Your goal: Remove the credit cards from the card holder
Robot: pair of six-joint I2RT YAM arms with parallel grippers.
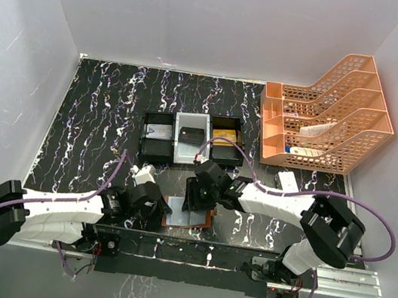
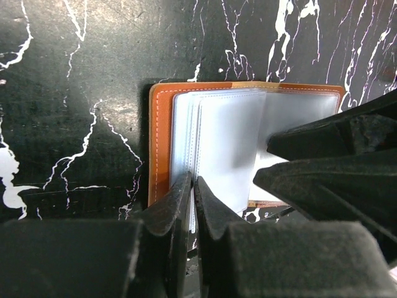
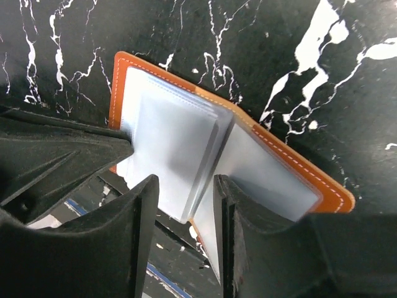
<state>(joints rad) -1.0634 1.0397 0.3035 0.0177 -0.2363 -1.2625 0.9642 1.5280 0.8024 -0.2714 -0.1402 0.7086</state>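
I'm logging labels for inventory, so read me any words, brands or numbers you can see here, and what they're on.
No text can be read anywhere.
card holder: plain brown leather and blank pale pockets, no print.
orange file rack: marks on the items inside are too small to read.
compartment tray: contents are too small to read.

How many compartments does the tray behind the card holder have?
3, side by side: left black compartment, middle white compartment, right black compartment. None seems hidden.
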